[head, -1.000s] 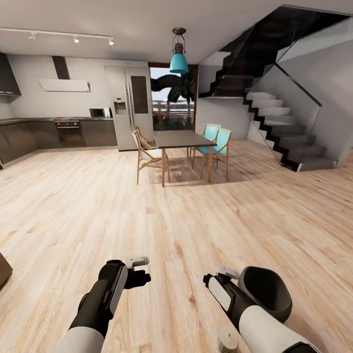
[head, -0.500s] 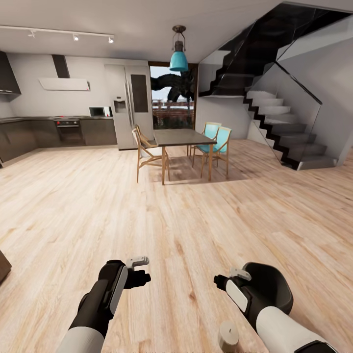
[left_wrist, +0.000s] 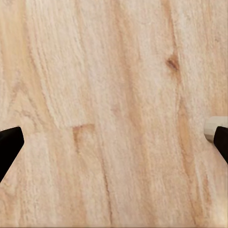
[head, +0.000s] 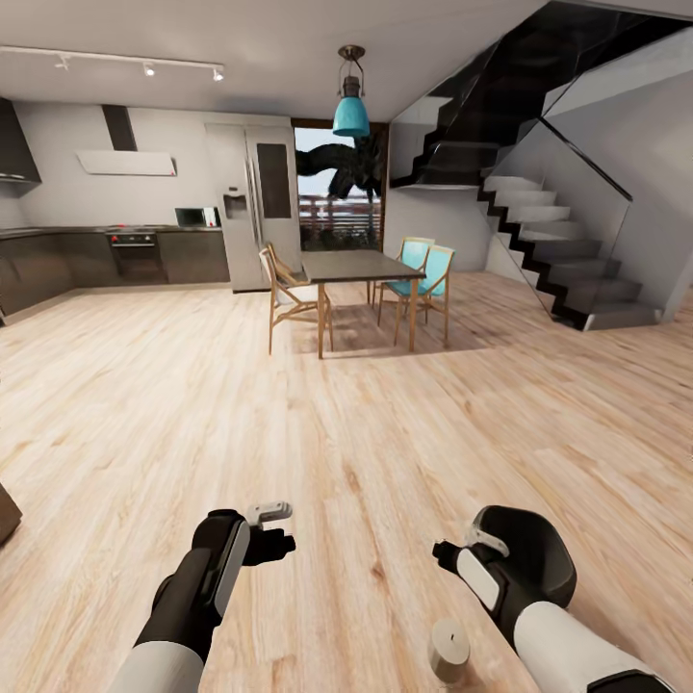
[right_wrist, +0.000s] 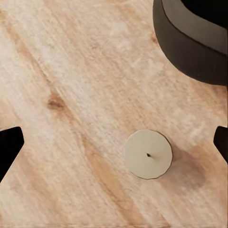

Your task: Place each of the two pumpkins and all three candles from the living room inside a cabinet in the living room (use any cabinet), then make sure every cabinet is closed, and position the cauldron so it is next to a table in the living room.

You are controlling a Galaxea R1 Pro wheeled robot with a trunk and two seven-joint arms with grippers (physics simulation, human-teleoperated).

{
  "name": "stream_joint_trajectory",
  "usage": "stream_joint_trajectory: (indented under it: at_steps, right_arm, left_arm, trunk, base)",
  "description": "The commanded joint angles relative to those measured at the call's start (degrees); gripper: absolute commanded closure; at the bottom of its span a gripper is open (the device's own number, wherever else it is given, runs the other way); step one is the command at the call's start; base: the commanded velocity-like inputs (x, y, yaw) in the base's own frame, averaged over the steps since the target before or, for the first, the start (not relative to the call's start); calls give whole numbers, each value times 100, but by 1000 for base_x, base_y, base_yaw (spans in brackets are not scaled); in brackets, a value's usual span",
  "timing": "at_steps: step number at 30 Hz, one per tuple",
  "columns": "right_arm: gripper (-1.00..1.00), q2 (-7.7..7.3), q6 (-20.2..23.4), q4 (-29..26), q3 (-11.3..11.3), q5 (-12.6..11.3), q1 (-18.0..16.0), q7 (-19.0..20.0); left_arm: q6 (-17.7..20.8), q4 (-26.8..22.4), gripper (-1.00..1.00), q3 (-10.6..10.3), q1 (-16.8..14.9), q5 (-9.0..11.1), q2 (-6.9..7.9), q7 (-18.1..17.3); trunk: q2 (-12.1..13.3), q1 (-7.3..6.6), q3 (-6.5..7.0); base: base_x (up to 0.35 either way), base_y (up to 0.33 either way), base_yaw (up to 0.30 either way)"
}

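Note:
One stubby beige candle (head: pixel 449 651) stands on the wooden floor just beside my right forearm. In the right wrist view the candle (right_wrist: pixel 148 154) lies below and between the open fingers, apart from them. The black cauldron (head: pixel 535 558) sits on the floor right behind my right gripper (head: pixel 463 547), and its rim (right_wrist: pixel 194 45) shows beyond the candle. My right gripper (right_wrist: pixel 114 141) is open and holds nothing. My left gripper (head: pixel 273 529) hovers open over bare floor, as the left wrist view (left_wrist: pixel 114 142) confirms. The pumpkins are out of view.
A dark-topped dining table (head: pixel 358 267) with wooden and teal chairs stands mid-room ahead. A staircase (head: pixel 558 260) rises at the right and dark kitchen units (head: pixel 115 260) line the far left. A dark-brown corner (head: pixel 6 512), perhaps the cabinet, pokes in at the left edge.
My right arm has swung to the right, so its gripper now sits in front of the cauldron and over the candle. The left arm has stayed put.

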Motion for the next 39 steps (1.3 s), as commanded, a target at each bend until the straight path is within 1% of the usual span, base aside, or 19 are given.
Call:
stream_joint_trajectory:
  at_steps: [1,5,10,16,19,20,23,34,39]
  right_arm:
    - [-100,0,16,2,-5,-1,0,0]
    - [-100,-2,67,7,-22,2,0,0]
    - [-100,-3,74,8,-25,3,0,-3]
    - [-100,-17,68,39,-25,2,-40,-2]
    - [-100,-109,54,163,-42,-3,-92,0]
    - [-100,-166,51,202,-80,-4,-103,0]
    - [-100,-214,49,232,-136,-5,-112,0]
    - [-100,-209,64,234,-157,-4,-115,0]
    - [-100,-185,61,224,-157,2,-115,0]
  left_arm:
    - [0,-1,-100,0,0,1,0,0]
    - [0,-4,-100,0,0,1,0,-1]
    - [0,-4,-100,-3,0,1,0,-1]
    - [0,-6,-100,-3,0,9,0,-3]
    - [0,-20,-100,-1,0,9,0,-7]
    - [2,-25,-100,0,0,10,0,-13]
    - [1,-30,-100,-2,0,10,0,-24]
    - [-34,-31,-100,0,0,10,0,-45]
    - [-35,-31,-100,1,0,10,0,-45]
  trunk:
    - [-42,22,-18]
    - [-202,110,-90]
    - [-403,220,-180]
    - [-403,220,-180]
    - [-403,220,-180]
    - [-403,220,-180]
    - [-403,220,-180]
    - [-403,220,-180]
    - [-603,330,-270]
  base:
    - [-170,0,0]
    - [-191,0,0]
    - [-34,0,0]
    - [-2,0,0]
    - [0,0,0]
    - [0,0,0]
    - [0,0,0]
    - [133,0,0]
    - [11,0,0]
